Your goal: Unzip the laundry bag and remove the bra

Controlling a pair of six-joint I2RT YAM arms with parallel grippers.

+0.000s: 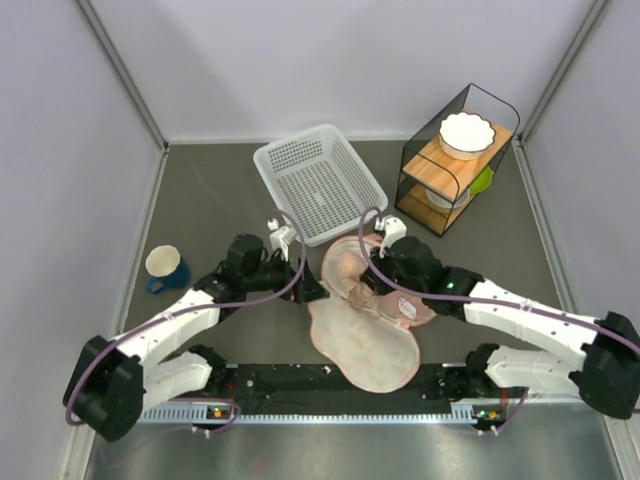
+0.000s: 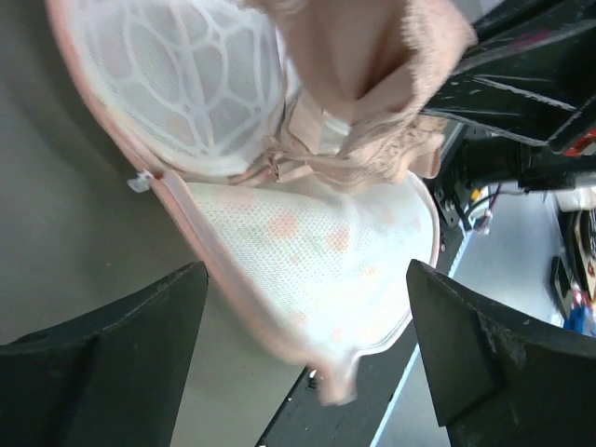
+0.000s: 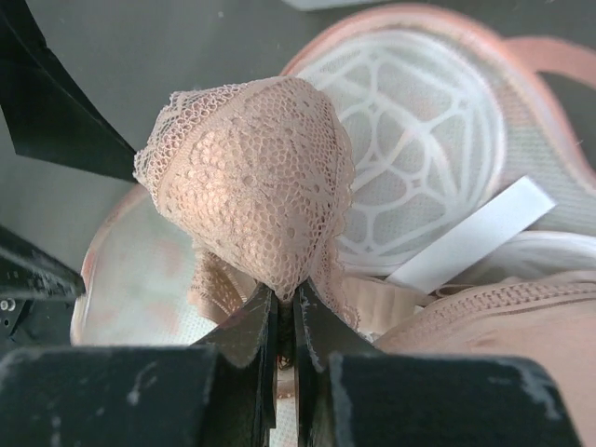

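Lifting the bra [image 3: 256, 186] clear of the bag looks like the step in hand. The right fingers [image 3: 244, 331] are pinched shut on the lower tip of its lace cup. Below it, the unzipped laundry bag [image 1: 365, 345] lies spread open at the middle of the bench's near edge. The left fingers [image 2: 140, 345] stand wide apart, holding nothing, above the bag's pink-trimmed rim.

To do this well, the right arm should probably rise straight and slowly, since the pinch takes only a thin fold of lace that could slip. The rest of the garment lies tucked against the white mesh cup [image 3: 410, 158] and may snag or drag the bag along. Bringing the left fingers down to pin the bag's rim to the bench would likely prevent that.

A white tag [image 3: 470, 233] sticks out beside the bra, but its visible face is blank. No brand or writing can be read anywhere.
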